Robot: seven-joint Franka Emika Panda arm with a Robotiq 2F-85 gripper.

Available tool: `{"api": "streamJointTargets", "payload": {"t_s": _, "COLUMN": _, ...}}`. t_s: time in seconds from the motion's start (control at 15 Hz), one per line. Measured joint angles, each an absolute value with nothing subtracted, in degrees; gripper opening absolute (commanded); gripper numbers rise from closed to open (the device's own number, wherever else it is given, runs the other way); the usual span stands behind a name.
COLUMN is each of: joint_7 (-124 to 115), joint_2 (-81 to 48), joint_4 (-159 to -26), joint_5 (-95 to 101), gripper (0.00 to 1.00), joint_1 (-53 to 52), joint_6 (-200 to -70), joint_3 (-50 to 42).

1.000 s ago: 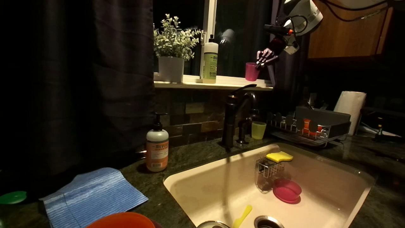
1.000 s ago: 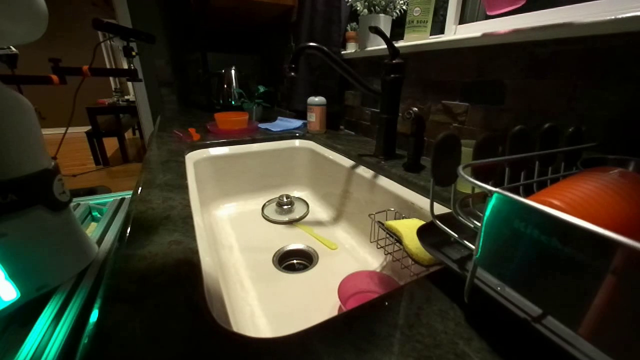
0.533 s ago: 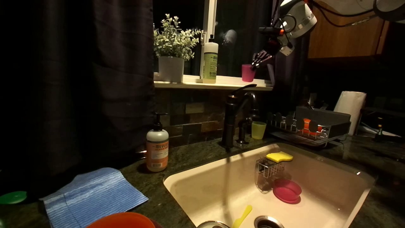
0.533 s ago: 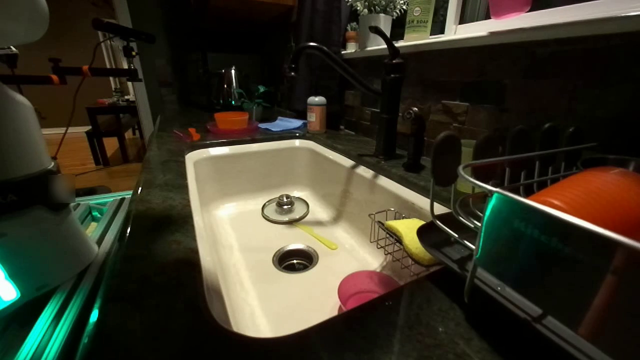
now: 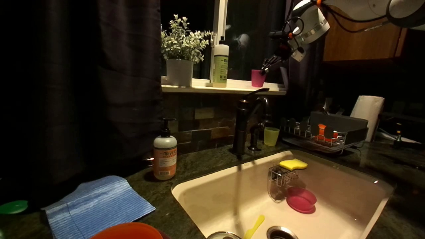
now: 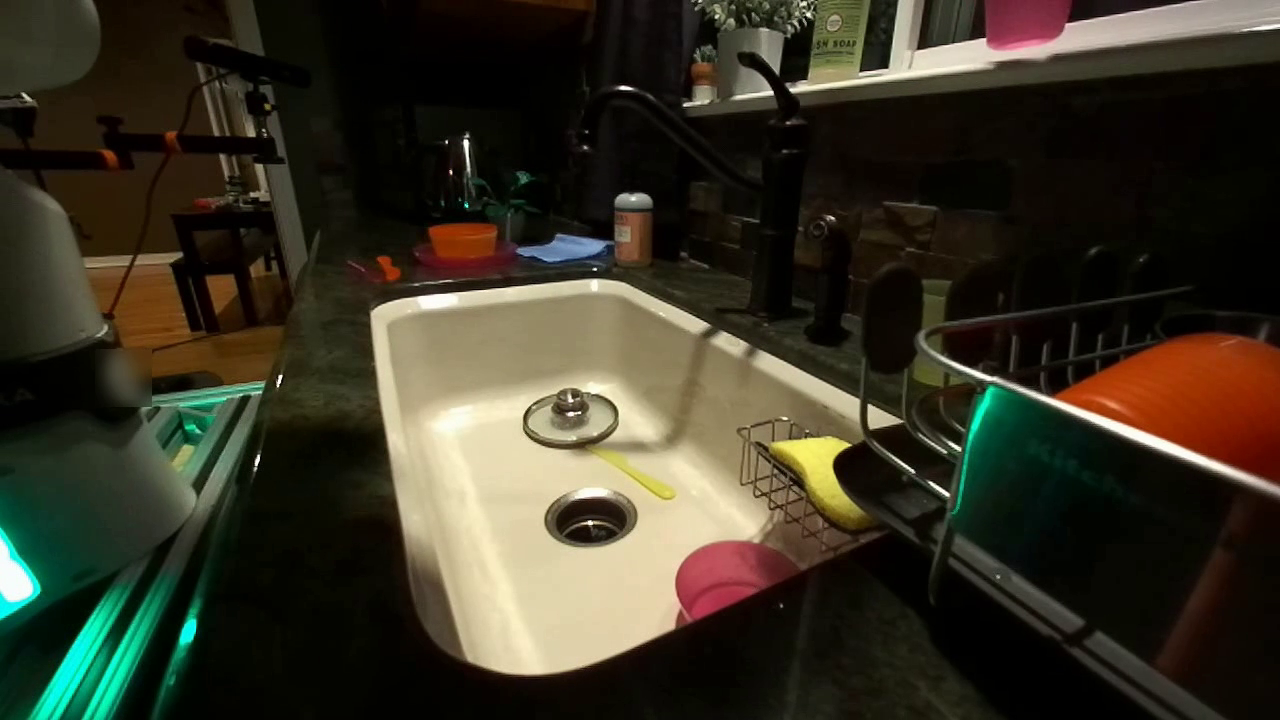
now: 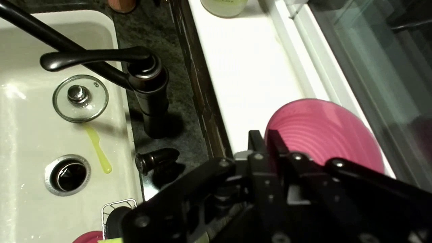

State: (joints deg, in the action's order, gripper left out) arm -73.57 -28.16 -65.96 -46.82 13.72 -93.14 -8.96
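Note:
My gripper (image 5: 264,70) is shut on the near wall of a pink cup (image 5: 257,79). In the wrist view the gripper (image 7: 266,140) has one finger inside the cup (image 7: 327,131) and one outside, with the rim between them. The cup is nearly upright, mouth up, and looks empty inside. It is at the white window sill (image 5: 199,88), close to the window frame. I cannot tell whether its base touches the sill. In an exterior view only the lower part of the cup (image 6: 1027,22) shows, and the gripper is out of frame there.
A green soap bottle (image 5: 220,66) and a potted plant (image 5: 179,71) stand on the sill. The black faucet (image 5: 241,126) rises below it. The sink (image 6: 470,560) holds a glass lid (image 6: 570,420), a yellow knife (image 6: 635,474) and a pink bowl (image 6: 735,575). A dish rack (image 5: 342,132) stands beside it.
The arm has carried the cup down toward the sill, leftward in one exterior view and slightly rightward in another. The cup has gone from tilted to nearly upright. The grip is unchanged.

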Motion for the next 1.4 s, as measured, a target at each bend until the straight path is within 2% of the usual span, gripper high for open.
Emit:
{"api": "streamJointTargets", "payload": {"t_s": 0.07, "joint_7": -74.10, "joint_2": -28.37, "joint_4": -65.96, "joint_5": -46.82, "gripper": 0.32, "joint_1": 13.72, "joint_6": -93.14, "joint_3": -8.87}}
{"api": "streamJointTargets", "payload": {"t_s": 0.2, "joint_7": -75.03, "joint_2": -28.68, "joint_4": -65.93, "joint_5": -46.82, "gripper": 0.38, "joint_1": 13.72, "joint_6": -93.14, "joint_3": -8.72}}
{"api": "streamJointTargets", "payload": {"t_s": 0.73, "joint_7": -74.63, "joint_2": -26.29, "joint_4": -65.69, "joint_5": -45.96, "gripper": 0.99, "joint_1": 12.84, "joint_6": -97.55, "joint_3": -8.63}}
{"api": "streamJointTargets", "payload": {"t_s": 1.07, "joint_7": -68.76, "joint_2": -19.89, "joint_4": -67.92, "joint_5": -37.23, "gripper": 1.00, "joint_1": 11.83, "joint_6": -97.11, "joint_3": -8.95}}
{"api": "streamJointTargets", "payload": {"t_s": 1.4, "joint_7": -55.83, "joint_2": -11.77, "joint_4": -72.97, "joint_5": -31.55, "gripper": 1.00, "joint_1": 11.77, "joint_6": -90.24, "joint_3": -8.96}}
